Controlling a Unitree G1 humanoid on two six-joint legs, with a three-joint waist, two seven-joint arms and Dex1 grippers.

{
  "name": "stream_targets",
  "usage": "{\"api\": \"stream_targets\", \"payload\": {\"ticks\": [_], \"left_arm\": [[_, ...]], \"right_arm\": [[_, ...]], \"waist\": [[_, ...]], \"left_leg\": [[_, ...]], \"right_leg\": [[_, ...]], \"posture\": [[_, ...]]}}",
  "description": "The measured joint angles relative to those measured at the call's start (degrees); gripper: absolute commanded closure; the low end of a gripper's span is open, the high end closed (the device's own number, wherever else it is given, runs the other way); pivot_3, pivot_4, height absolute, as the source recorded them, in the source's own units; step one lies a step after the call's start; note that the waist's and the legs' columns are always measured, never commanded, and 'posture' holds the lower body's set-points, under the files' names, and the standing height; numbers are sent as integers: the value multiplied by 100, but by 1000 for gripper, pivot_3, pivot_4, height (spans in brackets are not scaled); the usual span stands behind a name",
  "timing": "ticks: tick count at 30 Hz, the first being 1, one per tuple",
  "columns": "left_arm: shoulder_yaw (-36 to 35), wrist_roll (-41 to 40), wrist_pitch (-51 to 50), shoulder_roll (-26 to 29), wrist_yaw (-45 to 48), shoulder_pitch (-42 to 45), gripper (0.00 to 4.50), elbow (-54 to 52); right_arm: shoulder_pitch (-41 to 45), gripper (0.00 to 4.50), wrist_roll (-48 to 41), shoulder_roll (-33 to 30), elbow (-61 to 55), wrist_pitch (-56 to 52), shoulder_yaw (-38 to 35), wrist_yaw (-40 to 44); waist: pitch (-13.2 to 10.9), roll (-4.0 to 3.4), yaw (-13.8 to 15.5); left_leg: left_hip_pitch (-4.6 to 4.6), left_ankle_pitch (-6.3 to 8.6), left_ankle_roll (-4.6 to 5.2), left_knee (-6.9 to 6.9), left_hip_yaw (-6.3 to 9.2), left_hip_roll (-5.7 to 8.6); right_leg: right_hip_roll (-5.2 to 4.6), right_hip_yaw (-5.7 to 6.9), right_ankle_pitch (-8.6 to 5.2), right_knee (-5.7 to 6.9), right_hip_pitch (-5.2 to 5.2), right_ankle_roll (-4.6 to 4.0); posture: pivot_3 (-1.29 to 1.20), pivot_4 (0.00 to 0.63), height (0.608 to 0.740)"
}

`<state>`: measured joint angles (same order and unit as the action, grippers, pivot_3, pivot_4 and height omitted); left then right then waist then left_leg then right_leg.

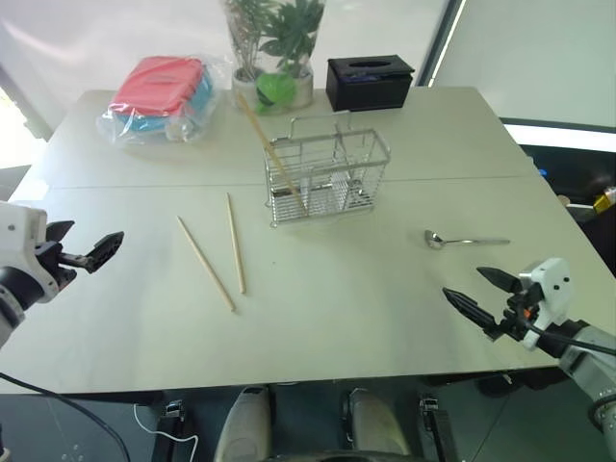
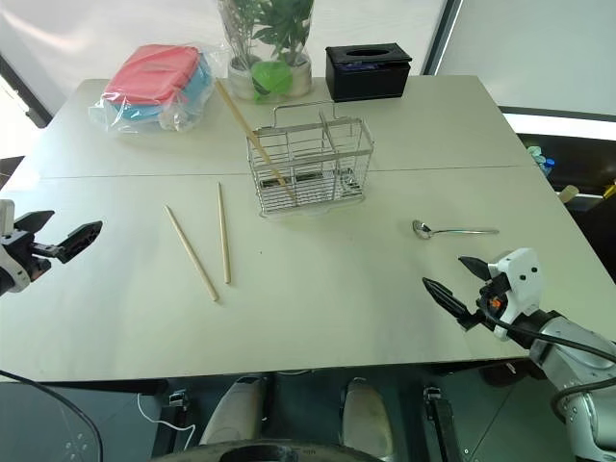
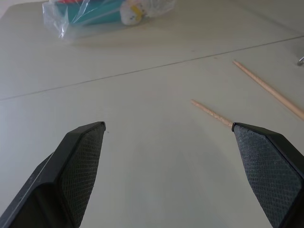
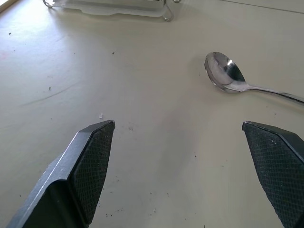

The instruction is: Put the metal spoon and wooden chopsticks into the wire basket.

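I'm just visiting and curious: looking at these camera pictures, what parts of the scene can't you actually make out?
- Contents of the plastic bag: crinkled film blurs them in the head views; the left wrist view cuts the bag off at its edge.
- Spoon handle end: cut off by the right wrist view's edge.
- Wire basket: just its base shows in the right wrist view.
- Plant: top cropped in the head views.
- Whether the tissue box holds tissues: too dark.

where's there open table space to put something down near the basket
Bare table lies between the wire basket and the metal spoon, and along the near edge between both open grippers. Left of the basket two wooden chopsticks lie; behind it the plant pot and tissue box crowd.
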<state>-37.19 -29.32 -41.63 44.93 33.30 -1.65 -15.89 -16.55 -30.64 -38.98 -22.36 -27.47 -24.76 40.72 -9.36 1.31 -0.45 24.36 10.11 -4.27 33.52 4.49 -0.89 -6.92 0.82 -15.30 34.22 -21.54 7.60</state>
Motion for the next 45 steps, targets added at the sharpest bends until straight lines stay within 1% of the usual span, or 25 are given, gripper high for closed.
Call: {"api": "stream_targets", "payload": {"ticks": [17, 30, 33, 36, 40, 43, 45], "left_arm": [[52, -4, -62, 4, -76, 85, 0, 10], [128, 15, -51, 77, 46, 146, 0, 121], [247, 28, -28, 99, 79, 194, 0, 120], [398, -53, -93, 240, 191, 453, 0, 79], [565, -663, -461, 692, 619, 1035, 0, -466], [859, -1069, -588, 948, 1083, 1240, 0, -775], [1145, -1341, -680, 1078, 1402, 1413, 0, -925]], "right_arm": [[199, 48, 10, -56, 6, 0, -27, 11], [454, 48, 87, -330, 148, 9, -27, 171], [614, 48, 131, -512, 264, 37, -24, 309], [1019, 48, 226, -954, 575, 76, 124, 706], [2075, 48, 399, -1631, 1310, 269, 556, 1358], [3066, 48, 734, -2001, 2114, 517, 1165, 1915], [3761, 48, 1067, -2109, 2705, 818, 1662, 2335]], "waist": [[0, 0, 1], [0, 0, 3], [-1, -2, 1], [-2, -1, 3], [-6, -7, -17], [-14, -21, -33], [-16, -24, -45]], "left_leg": [[0, 0, 0, 0, -3, 0], [0, 0, 1, 0, -5, 0], [0, -1, 1, 0, -8, 0], [1, -1, 1, 2, -9, 0], [2, 0, 3, 7, -16, 0], [1, 0, 4, 4, -31, 0], [0, -1, 5, -3, -35, -1]], "right_leg": [[0, -2, 0, 0, -2, -1], [0, -3, 0, 0, -2, -1], [0, -5, 1, 0, -3, -2], [0, -5, 2, 1, -3, -3], [0, -9, 3, -3, -1, -4], [0, -20, 3, 0, -10, -4], [4, -26, 4, 5, -17, -2]], "posture": [[0, 150, 715], [0, 150, 715], [0, 150, 715], [0, 150, 715], [0, 150, 715], [0, 150, 715], [0, 150, 715]]}}
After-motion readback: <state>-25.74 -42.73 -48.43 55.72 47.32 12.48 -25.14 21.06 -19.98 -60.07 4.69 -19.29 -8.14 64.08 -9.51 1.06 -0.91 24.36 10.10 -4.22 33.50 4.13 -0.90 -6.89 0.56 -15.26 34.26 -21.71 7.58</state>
